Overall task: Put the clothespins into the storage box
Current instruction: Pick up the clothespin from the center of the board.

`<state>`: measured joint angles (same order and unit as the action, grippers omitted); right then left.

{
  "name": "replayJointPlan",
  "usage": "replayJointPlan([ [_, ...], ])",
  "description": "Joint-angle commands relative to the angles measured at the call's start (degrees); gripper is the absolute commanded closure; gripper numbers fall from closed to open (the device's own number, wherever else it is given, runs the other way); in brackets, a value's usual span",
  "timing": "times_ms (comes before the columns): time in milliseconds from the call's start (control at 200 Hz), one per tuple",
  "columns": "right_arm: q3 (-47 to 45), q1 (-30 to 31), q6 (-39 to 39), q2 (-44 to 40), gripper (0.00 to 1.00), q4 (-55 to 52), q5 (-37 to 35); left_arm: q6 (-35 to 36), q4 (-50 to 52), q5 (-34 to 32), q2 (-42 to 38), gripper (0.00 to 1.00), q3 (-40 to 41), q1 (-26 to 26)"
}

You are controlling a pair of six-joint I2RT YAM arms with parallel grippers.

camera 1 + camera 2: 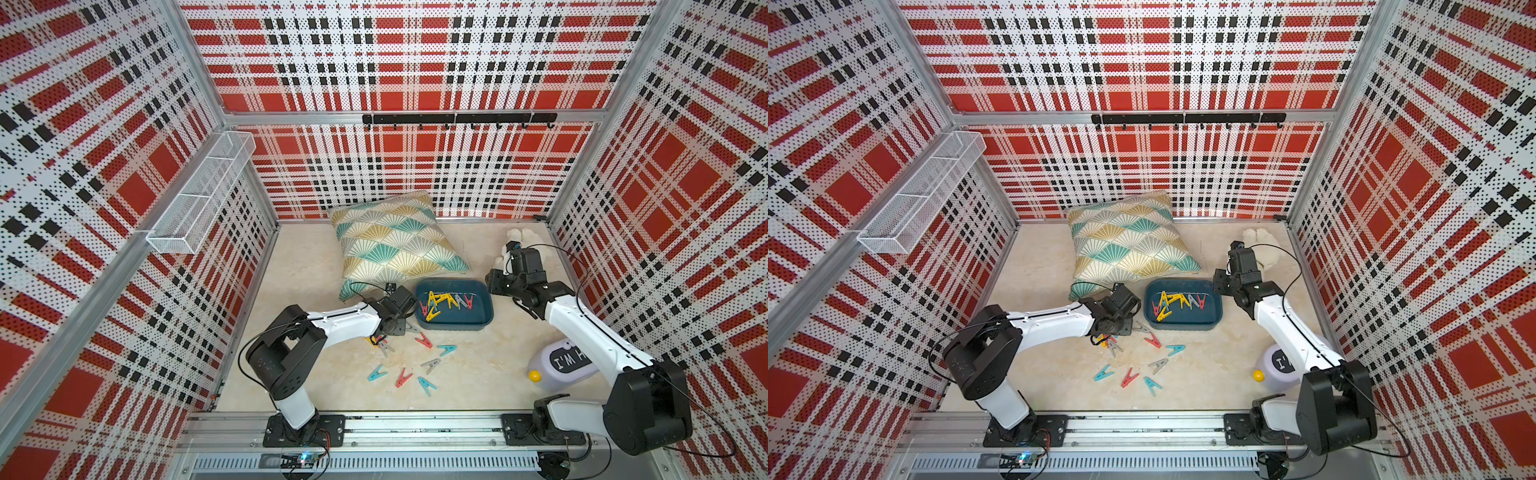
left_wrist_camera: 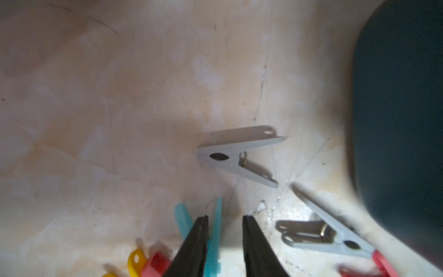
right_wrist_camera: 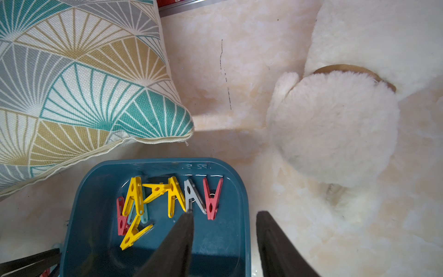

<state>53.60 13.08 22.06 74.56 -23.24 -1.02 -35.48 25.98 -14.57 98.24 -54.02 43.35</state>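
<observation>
The dark teal storage box [image 1: 453,326] [image 1: 1183,327] lies mid-table with several yellow, red and grey clothespins [image 1: 444,301] [image 3: 172,194] inside. More clothespins lie loose in front of it, among them a red one [image 1: 424,340] and a teal one [image 1: 446,350]. My left gripper [image 1: 380,334] [image 2: 225,218] hangs low over a small pile left of the box. It is open, and a teal clothespin [image 2: 213,239] lies along one finger's inner side. A grey clothespin [image 2: 237,156] rests just ahead. My right gripper [image 1: 492,286] [image 3: 225,214] is open and empty above the box's right rim [image 3: 244,215].
A patterned pillow [image 1: 395,241] leans behind the box. A white plush toy [image 3: 335,124] sits at the back right. A pale bottle with a yellow cap [image 1: 561,365] lies under the right arm. A white wire basket [image 1: 199,195] hangs on the left wall.
</observation>
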Motion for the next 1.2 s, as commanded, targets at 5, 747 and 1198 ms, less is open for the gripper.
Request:
replayJointPlan([
  [5, 1.1, 0.5, -0.7, -0.5, 0.5, -0.3, -0.4, 0.9, -1.5, 0.5, 0.6, 0.7, 0.4, -0.6],
  [747, 0.3, 2.2, 0.2, 0.2, 0.51, 0.1, -0.9, 2.5, -1.4, -0.2, 0.9, 0.97, -3.4, -0.5],
  [1198, 0.6, 2.2, 1.0, -0.3, 0.5, -0.1, -2.9, 4.7, 7.6, -4.5, -5.2, 0.98, -20.7, 5.2],
])
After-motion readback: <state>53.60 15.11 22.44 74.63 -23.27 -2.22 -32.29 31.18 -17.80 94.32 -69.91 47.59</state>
